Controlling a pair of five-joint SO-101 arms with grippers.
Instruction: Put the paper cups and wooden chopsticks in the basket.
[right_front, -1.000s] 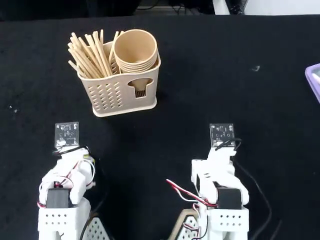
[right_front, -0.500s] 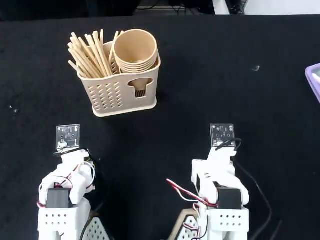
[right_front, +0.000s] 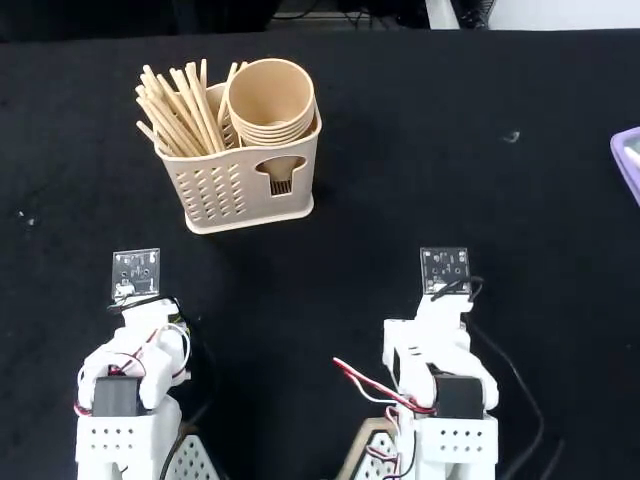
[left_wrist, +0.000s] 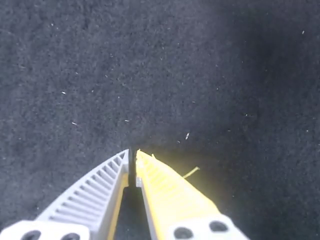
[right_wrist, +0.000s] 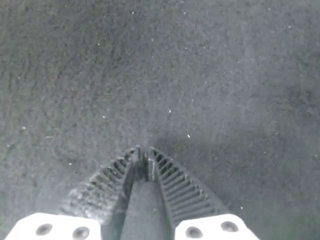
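Observation:
A beige perforated basket (right_front: 245, 185) stands on the black table at the back left. Several wooden chopsticks (right_front: 178, 110) lean in its left half, and a stack of paper cups (right_front: 271, 100) sits in its right half. Both arms are folded back at the near edge, well short of the basket. My left gripper (left_wrist: 132, 154) is shut with nothing in it, one white finger and one yellow, just above the cloth. My right gripper (right_wrist: 144, 151) is likewise shut and holds nothing.
A purple tray corner (right_front: 627, 158) pokes in at the right edge. The arm bases stand at the front: left arm (right_front: 130, 380), right arm (right_front: 440, 370). Black cloth (right_front: 450, 160) covers the table between them and the basket.
The left arm has drawn back slightly toward its base over the past second. The right arm, basket, cups and chopsticks have not moved.

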